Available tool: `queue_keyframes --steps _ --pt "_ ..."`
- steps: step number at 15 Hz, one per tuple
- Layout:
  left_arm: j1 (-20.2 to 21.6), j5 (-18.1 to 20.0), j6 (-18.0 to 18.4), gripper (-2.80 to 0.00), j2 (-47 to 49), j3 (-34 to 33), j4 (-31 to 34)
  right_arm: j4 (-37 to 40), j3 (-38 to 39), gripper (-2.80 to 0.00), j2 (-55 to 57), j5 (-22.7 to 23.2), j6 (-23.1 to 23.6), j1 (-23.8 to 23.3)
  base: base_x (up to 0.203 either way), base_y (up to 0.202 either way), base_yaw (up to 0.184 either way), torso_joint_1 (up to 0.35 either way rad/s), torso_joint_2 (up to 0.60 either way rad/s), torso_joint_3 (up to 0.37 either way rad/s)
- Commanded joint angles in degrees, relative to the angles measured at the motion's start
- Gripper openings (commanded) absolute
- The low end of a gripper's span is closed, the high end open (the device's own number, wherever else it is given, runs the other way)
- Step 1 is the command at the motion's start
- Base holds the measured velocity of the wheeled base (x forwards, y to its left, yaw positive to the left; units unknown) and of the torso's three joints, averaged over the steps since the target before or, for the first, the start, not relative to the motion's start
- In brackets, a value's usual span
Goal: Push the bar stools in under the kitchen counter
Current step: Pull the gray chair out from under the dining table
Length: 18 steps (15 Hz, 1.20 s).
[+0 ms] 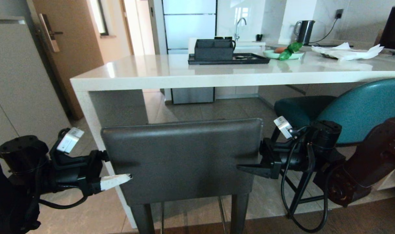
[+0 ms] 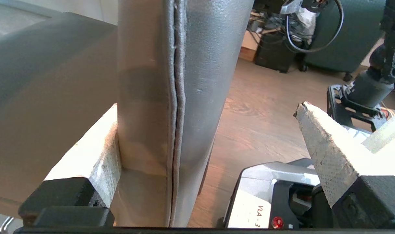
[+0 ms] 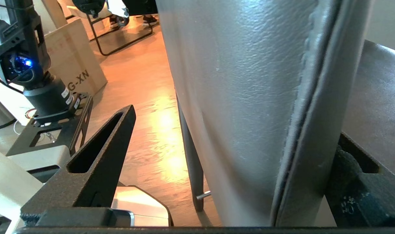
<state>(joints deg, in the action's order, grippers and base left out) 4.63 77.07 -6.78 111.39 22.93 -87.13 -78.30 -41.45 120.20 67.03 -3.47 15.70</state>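
The dark grey bar stool's boxy back fills the middle of the head view, in front of the white kitchen counter and beside its end panel. My left gripper stands open astride the back's left edge: its taped white finger is on the near side with a wide gap, and the other finger lies against the far side. My right gripper is open astride the right edge in the same way. The teal bar stool stands to the right, its seat partly under the counter.
On the counter are a black tray with an organiser, a plate of vegetables, a kettle and white paper. A wooden door and a grey cabinet are to the left. A cardboard box stands behind me.
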Motion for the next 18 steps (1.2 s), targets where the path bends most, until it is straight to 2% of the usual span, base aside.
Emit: queue_keyframes --steps 1,18 --pt "-0.1 0.5 0.2 0.00 -0.3 -0.2 -0.5 -0.4 0.1 0.00 -0.2 0.4 0.0 0.0 -0.194 0.000 -0.003 0.003 0.00 0.002" --pt "-0.1 0.5 -0.2 0.00 -2.6 -0.9 -0.5 -2.1 2.5 0.00 -1.7 0.4 0.0 0.4 -0.195 0.000 -0.002 0.002 0.00 0.003"
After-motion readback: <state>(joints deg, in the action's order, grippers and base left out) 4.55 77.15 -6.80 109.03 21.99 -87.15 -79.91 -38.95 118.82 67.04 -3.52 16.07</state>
